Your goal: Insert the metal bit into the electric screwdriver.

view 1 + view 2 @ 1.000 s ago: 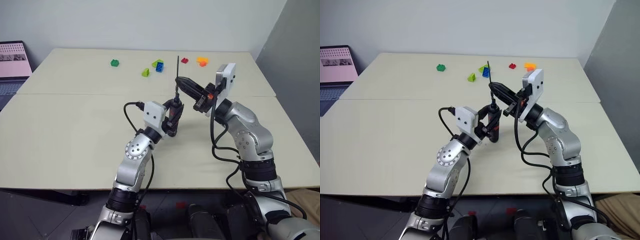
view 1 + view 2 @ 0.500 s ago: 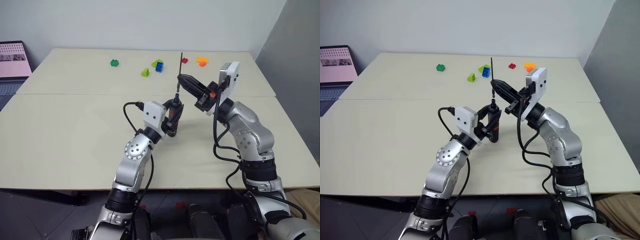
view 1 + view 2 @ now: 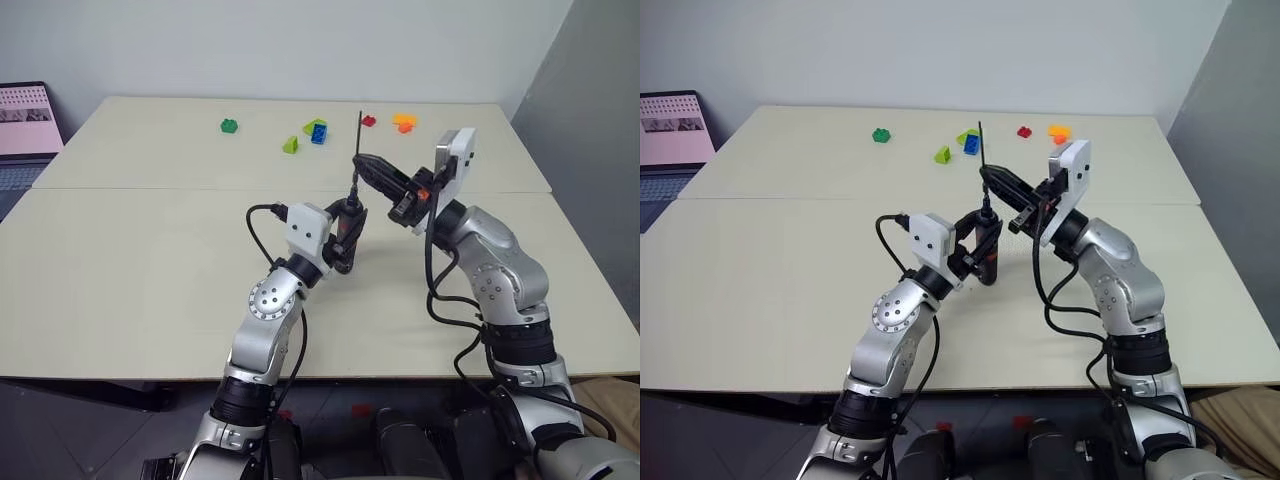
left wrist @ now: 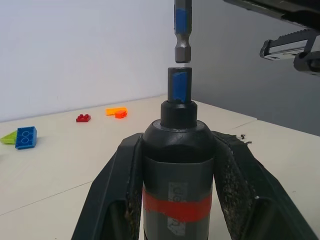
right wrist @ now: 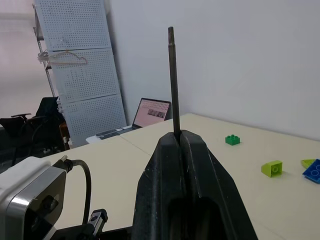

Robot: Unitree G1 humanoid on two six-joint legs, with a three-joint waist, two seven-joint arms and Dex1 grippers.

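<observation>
While the left claw (image 3: 347, 222) clamps the electric screwdriver (image 4: 178, 165) upright, the right claw (image 3: 359, 160) pinches the metal bit (image 5: 173, 80) just above.

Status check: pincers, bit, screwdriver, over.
Left pincer shut on electric screwdriver, upright. Right pincer shut on metal bit, just above the socket, not seated. Nothing between.

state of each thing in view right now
electric screwdriver: upright, clamped in left gripper
metal bit: upright, pinched in right gripper, lower end just above the screwdriver's socket, not in yet
toy bricks: loose on table
laptop: open, screen lit
</observation>
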